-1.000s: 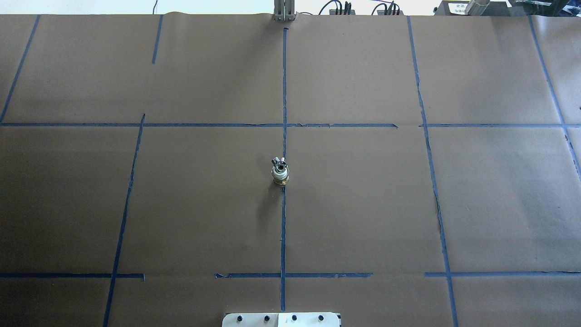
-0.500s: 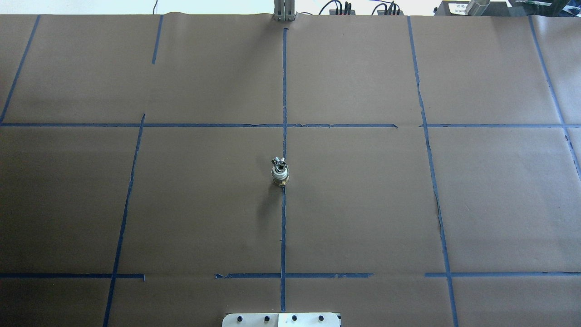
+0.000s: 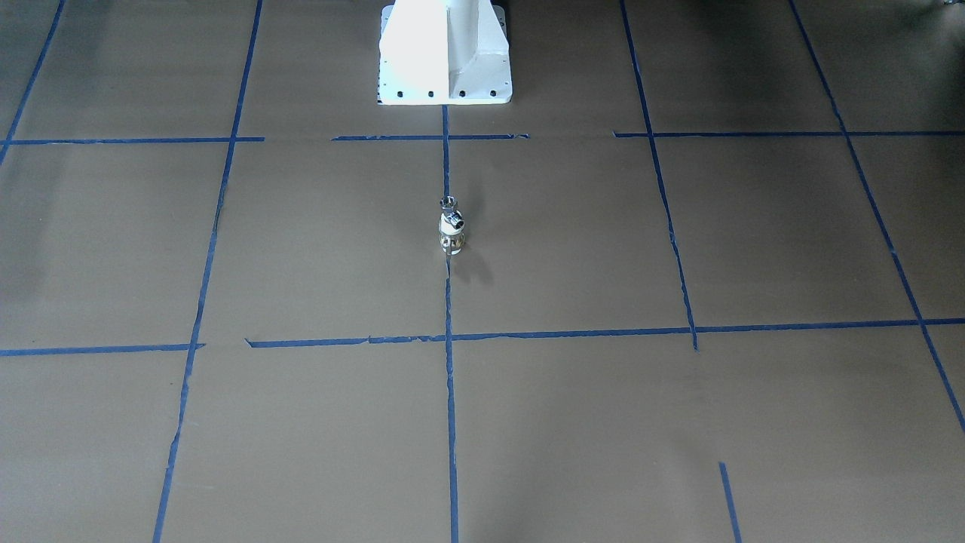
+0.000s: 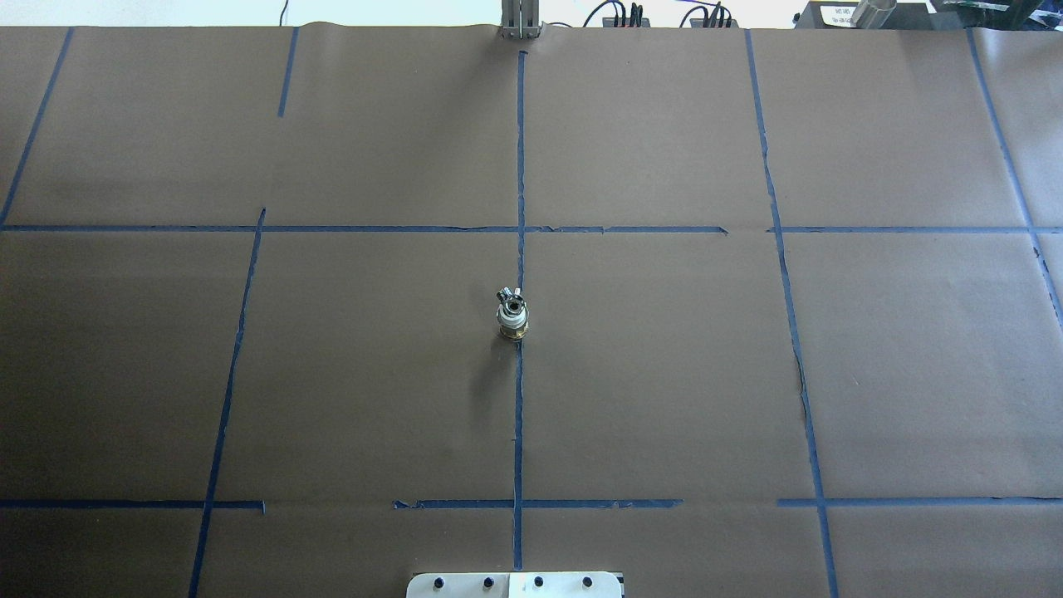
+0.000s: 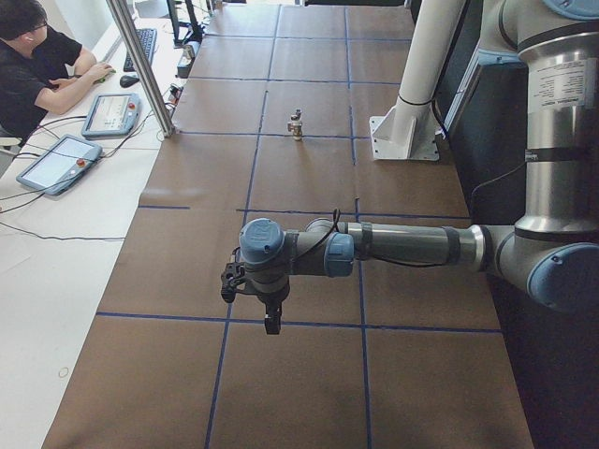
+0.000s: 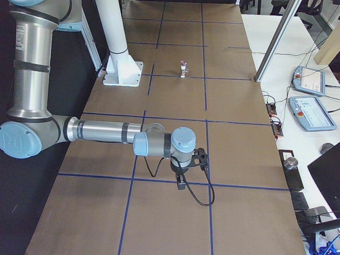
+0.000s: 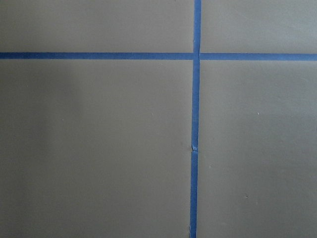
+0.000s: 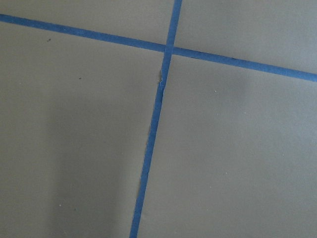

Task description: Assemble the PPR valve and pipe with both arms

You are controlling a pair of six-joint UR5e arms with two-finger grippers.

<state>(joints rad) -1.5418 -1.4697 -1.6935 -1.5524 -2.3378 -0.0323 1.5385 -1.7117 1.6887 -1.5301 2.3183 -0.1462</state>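
Whether my left claw (image 5: 271, 321) and right claw (image 6: 181, 184) are spread I cannot tell; a careless nudge could topple the upright valve (image 4: 511, 317).

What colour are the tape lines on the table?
Blue: the tape lines show clearest in the left wrist-mounted view.

Small valve (image 3: 450, 225) upright on centre tape line (image 3: 450, 392) (white pedestal (image 3: 445, 53) beyond)

Robotics lab. Table (image 4: 664, 374) papered brown with a blue tape grid (image 4: 520, 166), white pedestal (image 3: 445, 53), left arm (image 5: 402, 245) and right arm (image 6: 101, 131) reaching over it. Side desk (image 5: 47, 281) holds teach pendants (image 5: 56, 164) and a keyboard (image 5: 148, 47), operator (image 5: 37, 65) seated.
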